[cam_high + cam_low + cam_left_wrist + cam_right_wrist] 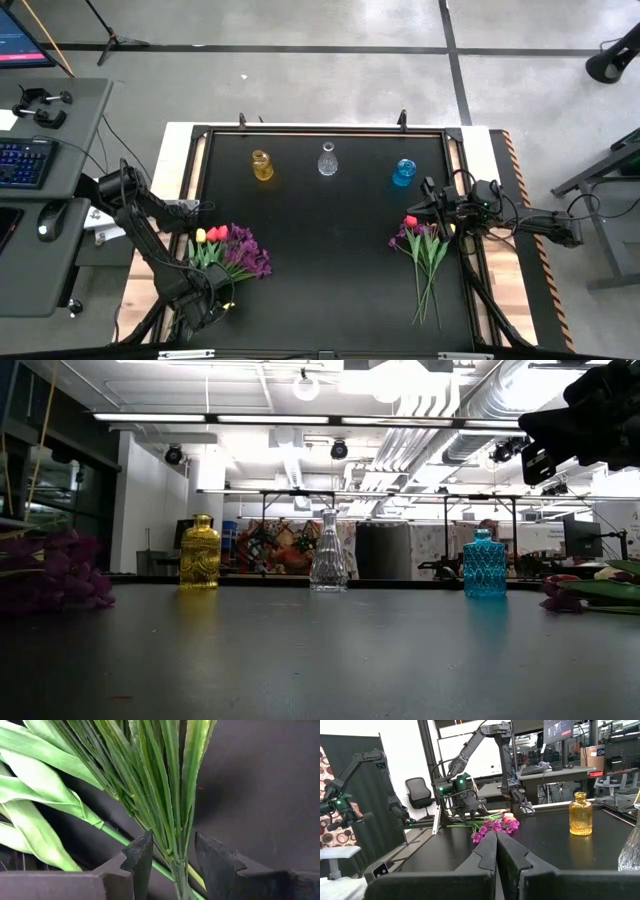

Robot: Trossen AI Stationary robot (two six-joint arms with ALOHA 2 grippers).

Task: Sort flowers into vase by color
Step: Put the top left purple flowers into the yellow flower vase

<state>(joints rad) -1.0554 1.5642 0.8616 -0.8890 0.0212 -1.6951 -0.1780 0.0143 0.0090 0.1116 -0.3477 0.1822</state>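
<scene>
Straddling a bundle of green stems, the left gripper (172,857) sits at the lower left of the high view w/ jaws partly open, a finger on each side, nothing clamped; its flowers (232,250) (purple sprays, red & yellow tulips) lie on the black table (330,290) at centre-left. Right gripper (495,851) hovers at centre-right, jaws closed & empty, beside a second bunch (424,252); yellow vase (262,165), clear vase (327,160) & blue vase (403,172) line the upper middle.
</scene>
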